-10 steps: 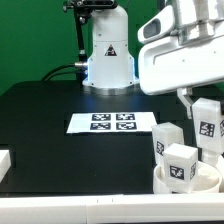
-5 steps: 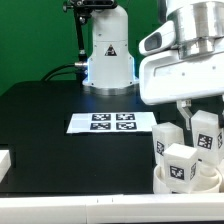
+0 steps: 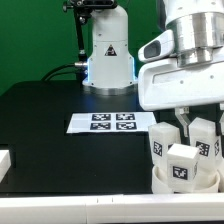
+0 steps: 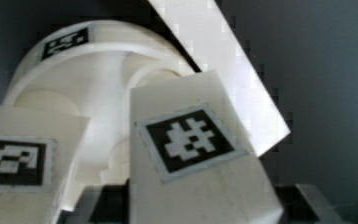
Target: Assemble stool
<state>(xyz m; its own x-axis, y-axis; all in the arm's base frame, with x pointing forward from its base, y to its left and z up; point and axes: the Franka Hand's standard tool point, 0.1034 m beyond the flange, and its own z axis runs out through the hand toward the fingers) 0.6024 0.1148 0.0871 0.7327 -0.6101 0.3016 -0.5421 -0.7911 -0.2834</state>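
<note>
Gripper [image 3: 207, 132] is sitting at roughly 4 o'clock in the exterior view, jaws clamping a stool leg [image 3: 205, 136] above the seat disc [image 3: 186, 183]. Two more legs [image 3: 166, 143] are standing in the disc. Marker board [image 3: 112, 123] is lying at center, well apart.

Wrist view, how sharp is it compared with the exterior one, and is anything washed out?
Wrist view: soft and slightly blurred, the nearest leg fills the lower middle of the frame, its tag still readable, white plastic a little blown out. Exterior view: sharper, even lighting, the marker board crisp on the black table; the arm's white housing looks bright with little surface detail.
</note>
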